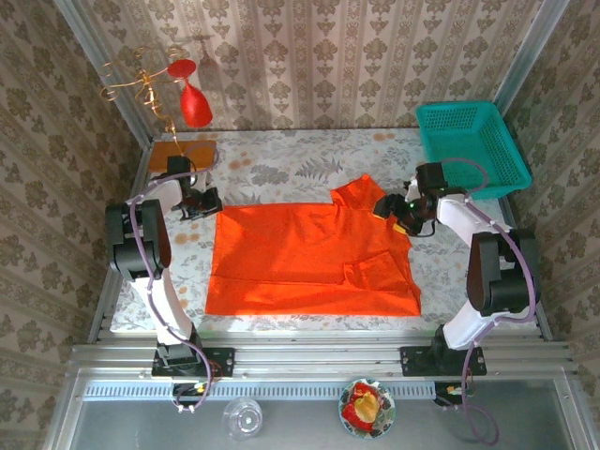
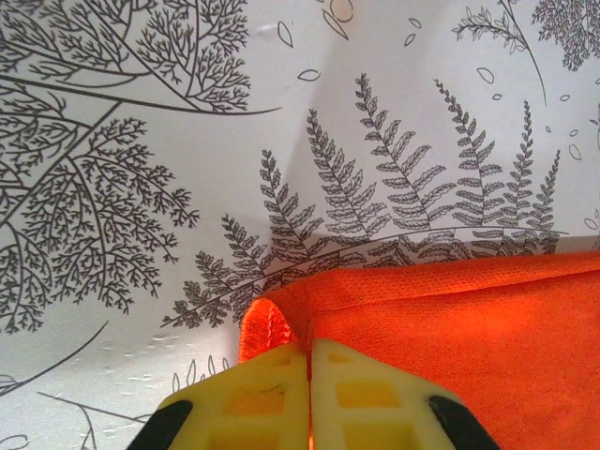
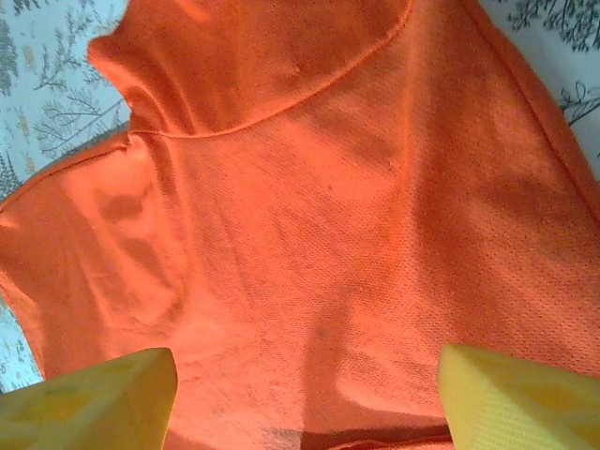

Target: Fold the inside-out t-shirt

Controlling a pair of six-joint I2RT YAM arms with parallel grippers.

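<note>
Top external view is showing one teal basket [image 1: 473, 145] sitting at the table's [image 1: 281, 164] 1 o'clock corner, its mesh floor lying open to view. One small dish [image 1: 367, 405] is resting off the table at 6 o'clock, holding red and yellow pieces too small to identify, and one clear glass [image 1: 244, 417] is standing just at its 9 o'clock. One inside-out t-shirt [image 1: 309, 262] is lying partly folded across the middle of the table. The left gripper [image 1: 204, 203] is sitting at the shirt's 10 o'clock corner; in the left wrist view its fingers [image 2: 272, 394] are pressing together, pinching that raised corner of cloth. The right gripper [image 1: 386, 208] is hovering at the shirt's 2 o'clock side, and the right wrist view is showing its two fingers [image 3: 94, 394] spread wide above the orange fabric. One red wine glass [image 1: 194, 103] and one orange-brown board [image 1: 178, 150] are sitting at 11 o'clock
</note>
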